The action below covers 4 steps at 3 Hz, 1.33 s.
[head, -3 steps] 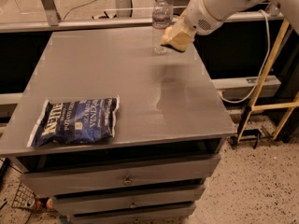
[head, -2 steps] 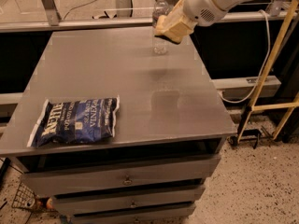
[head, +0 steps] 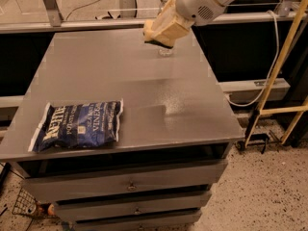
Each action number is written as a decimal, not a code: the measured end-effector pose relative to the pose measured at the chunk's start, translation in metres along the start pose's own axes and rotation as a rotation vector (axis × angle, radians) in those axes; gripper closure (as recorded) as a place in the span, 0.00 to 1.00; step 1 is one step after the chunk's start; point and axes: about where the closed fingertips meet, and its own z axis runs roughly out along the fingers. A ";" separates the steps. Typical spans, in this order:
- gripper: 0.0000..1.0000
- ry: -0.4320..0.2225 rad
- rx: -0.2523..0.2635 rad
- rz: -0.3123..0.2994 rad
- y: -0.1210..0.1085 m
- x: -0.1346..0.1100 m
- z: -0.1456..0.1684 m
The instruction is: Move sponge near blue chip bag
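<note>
Gripper [head: 166, 30] holding sponge [head: 155, 33] above middle of table, blue chip bag [head: 77, 125] front-left

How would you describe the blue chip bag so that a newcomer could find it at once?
Start at the grey table with drawers beneath. The blue chip bag lies flat near its front left corner, far from the gripper above the middle of the table. It is the only navy, crinkly packet with white lettering.

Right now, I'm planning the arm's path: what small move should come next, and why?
Probably carry the sponge toward the front left of the table. The gripper holds it in the air over the middle of the table, while the blue chip bag lies at the front-left corner, well apart.
</note>
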 end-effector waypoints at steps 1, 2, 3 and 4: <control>1.00 0.000 0.000 0.000 0.000 0.000 0.000; 1.00 -0.001 -0.089 -0.069 0.014 -0.018 0.027; 1.00 -0.018 -0.238 -0.193 0.041 -0.051 0.073; 1.00 -0.019 -0.349 -0.288 0.064 -0.074 0.107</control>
